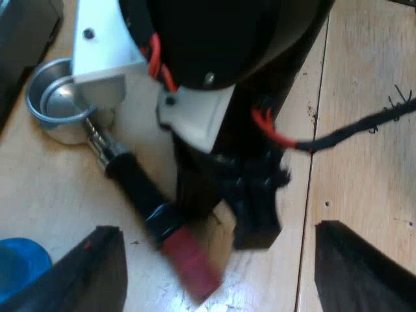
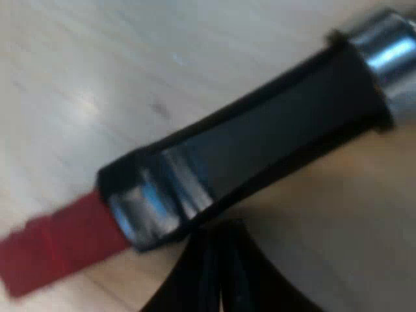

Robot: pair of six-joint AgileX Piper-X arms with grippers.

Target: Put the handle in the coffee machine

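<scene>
On the wooden table [image 1: 364,97] the handle [image 1: 140,188] lies red end [image 1: 192,263] toward my wide-open, empty left gripper [image 1: 221,260]; my right gripper [image 1: 221,208] is nearer, hold I cannot tell.

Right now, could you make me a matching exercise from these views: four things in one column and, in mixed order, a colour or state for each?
Things:
1. holder's metal cup
2. handle's end
3. tamper
4. left gripper

Colour or state:
A. blue
B. open
C. silver
D. red

Pairs: 1-C, 2-D, 3-A, 4-B.
</scene>
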